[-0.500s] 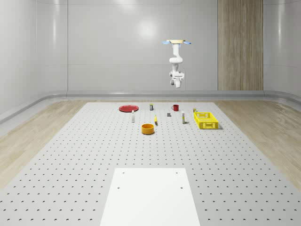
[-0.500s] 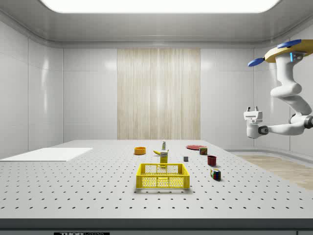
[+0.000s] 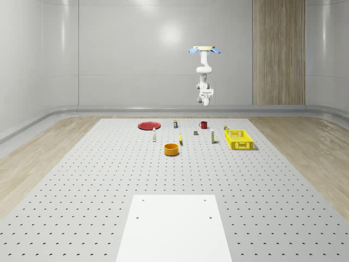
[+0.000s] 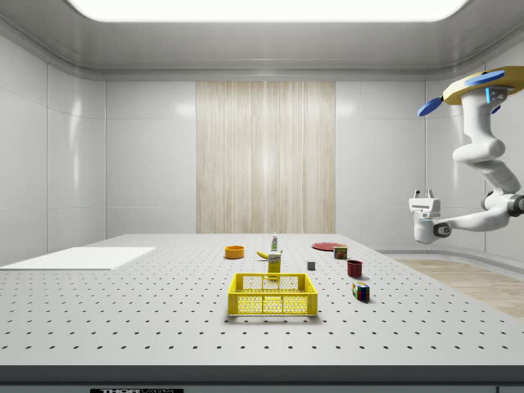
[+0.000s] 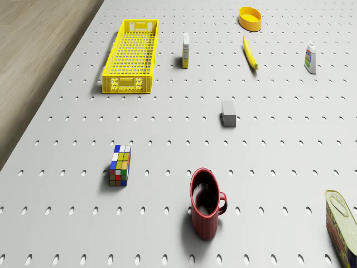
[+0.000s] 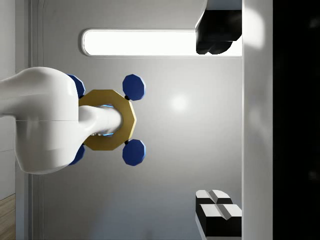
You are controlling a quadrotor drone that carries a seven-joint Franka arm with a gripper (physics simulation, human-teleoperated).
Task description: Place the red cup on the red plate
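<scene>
The red cup (image 3: 203, 125) (image 4: 354, 268) (image 5: 206, 205) stands upright on the table's far part, handle to one side. The red plate (image 3: 148, 125) (image 4: 326, 246) lies flat well to the cup's left in the whole-scene view. The drone (image 3: 203, 49) (image 4: 481, 85) hovers high above the table's far edge, near the cup. Its arm hangs bent, and the gripper (image 3: 205, 97) (image 4: 423, 195) (image 6: 216, 122) is far above the cup, pointing up toward the ceiling and the drone body (image 6: 107, 120). It is open, its fingertips (image 6: 216, 199) wide apart with nothing between them.
A yellow basket (image 3: 239, 138) (image 5: 131, 56), an orange bowl (image 3: 172, 149) (image 5: 250, 18), a banana (image 5: 250, 53), a grey block (image 5: 228, 113), a Rubik's cube (image 5: 120, 165), a tin can (image 5: 343, 223) and small bottles stand around the cup. A white sheet (image 3: 174, 226) lies at the near end.
The gripper hand has turned at the wrist and stands more upright in the side view. The drone has shifted slightly. Cup and plate have not moved.
</scene>
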